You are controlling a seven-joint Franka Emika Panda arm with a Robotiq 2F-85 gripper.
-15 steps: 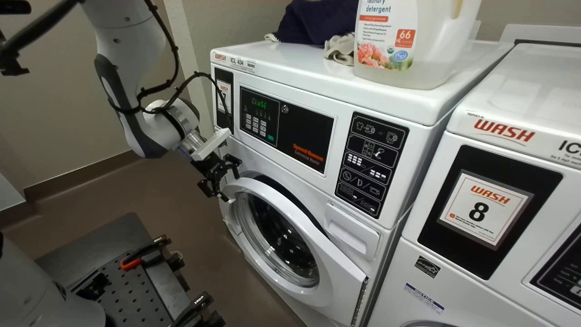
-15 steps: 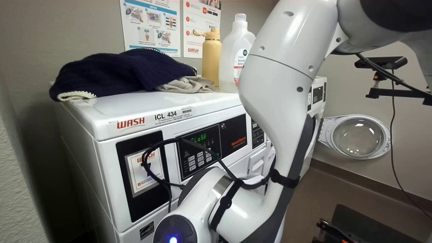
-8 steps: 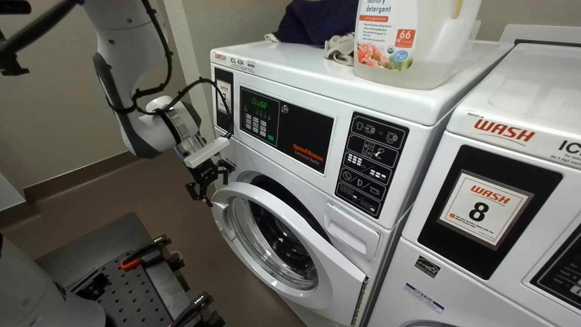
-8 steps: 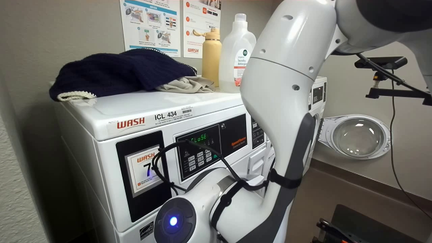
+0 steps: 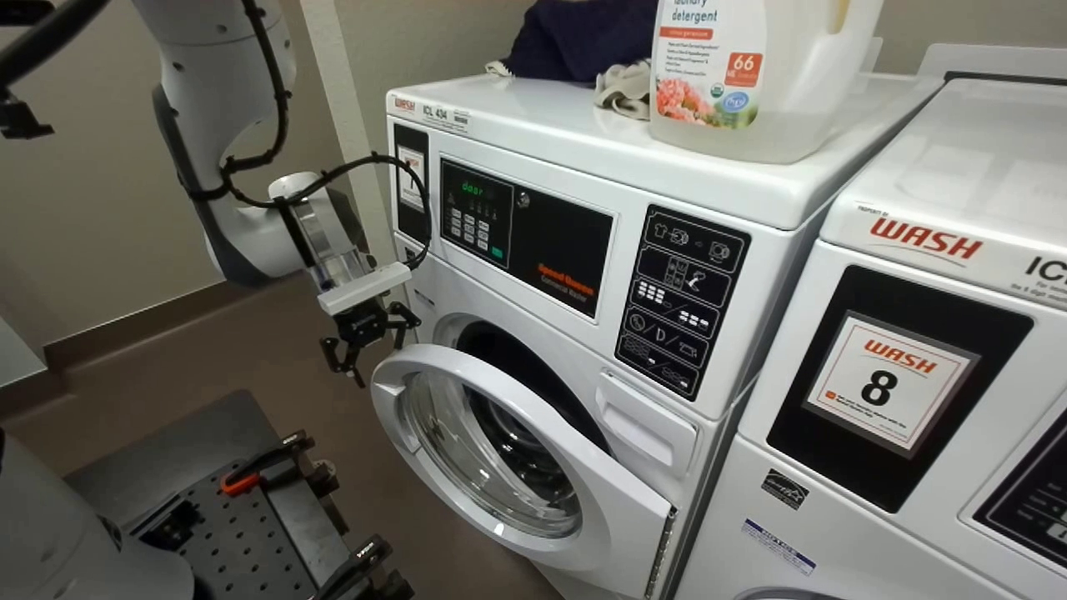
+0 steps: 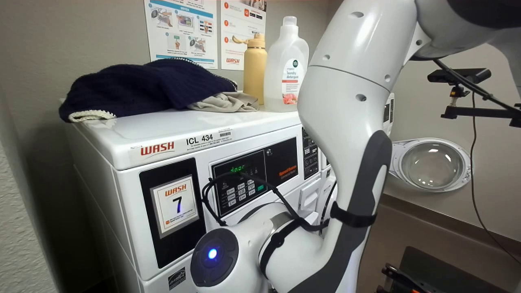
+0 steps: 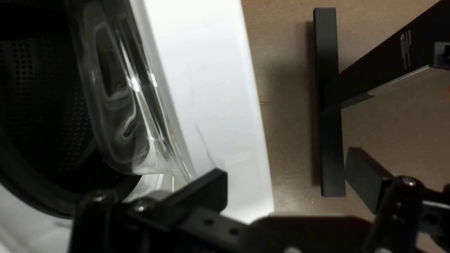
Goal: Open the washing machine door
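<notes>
The washing machine door (image 5: 504, 467) stands partly open on the washing machine (image 5: 588, 350) whose label (image 6: 175, 207) reads 7, hung from its hinge (image 5: 664, 550). The gripper (image 7: 286, 174) is at the door's free edge, its 2 fingers (image 7: 211, 191) spread apart with nothing held between them. In the wrist view a fingertip overlaps the white rim (image 7: 218, 105), while the opposite finger shows against the floor (image 7: 291, 147); whether either touches the door cannot be told.

The likeliest failure is a slip: with so little overlap, a straight pull instead of an arc about the hinge would probably slide the fingertip off and leave the door half open. Pressing on the rim's outer face would be worse, since the door should swing easily and could shut, perhaps pinching a finger. Opened wide, the free edge may strike the arm (image 6: 342, 114) or the perforated plate (image 5: 258, 533) if either lies within its sweep; depth is hard to judge. The cable (image 5: 385, 158), looping near the control panel (image 5: 558, 242), might snag on the rim if the wrist dips.
</notes>
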